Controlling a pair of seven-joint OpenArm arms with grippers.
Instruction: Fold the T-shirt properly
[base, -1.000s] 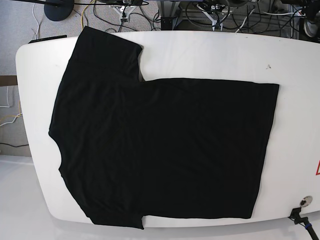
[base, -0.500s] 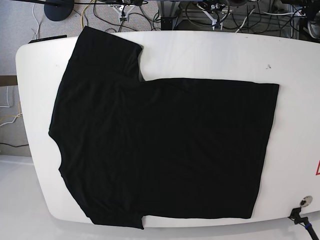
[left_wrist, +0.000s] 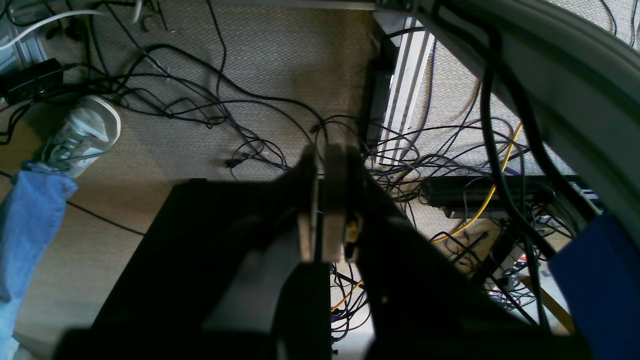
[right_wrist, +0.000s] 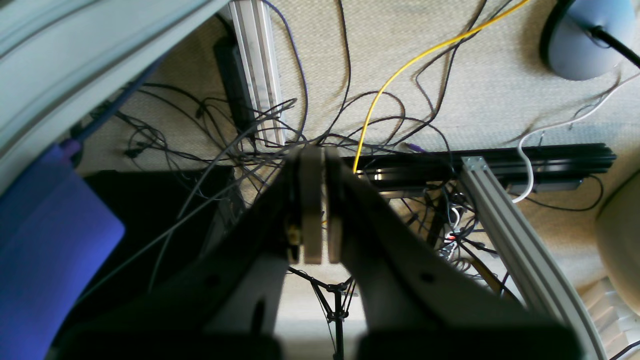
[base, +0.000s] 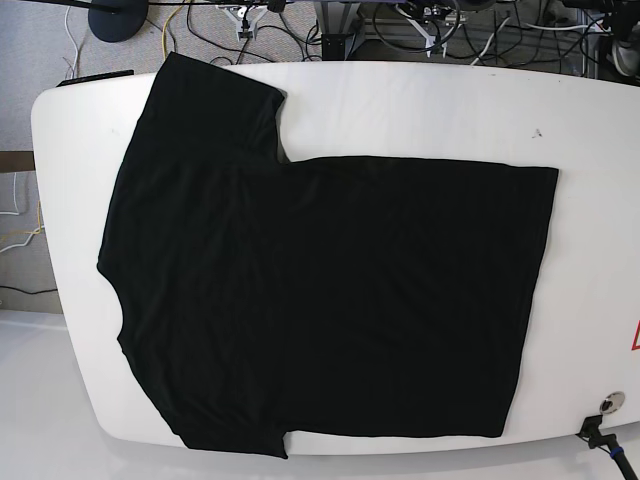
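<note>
The black T-shirt (base: 320, 290) lies flat on the white table (base: 420, 110) in the base view, its collar end to the left and its hem to the right. One sleeve reaches the far left edge and the other the near left edge. Both grippers show at the far edge of the base view. My left gripper (left_wrist: 322, 200) is shut and empty, seen over the floor in the left wrist view. My right gripper (right_wrist: 315, 200) is shut and empty, also over the floor. The shirt does not show in either wrist view.
Tangled cables (right_wrist: 350, 115) and aluminium rails (right_wrist: 505, 225) lie on the carpet behind the table. A person's shoe (left_wrist: 82, 132) and jeans leg (left_wrist: 25, 235) show in the left wrist view. A small metal disc (base: 611, 403) sits at the table's near right.
</note>
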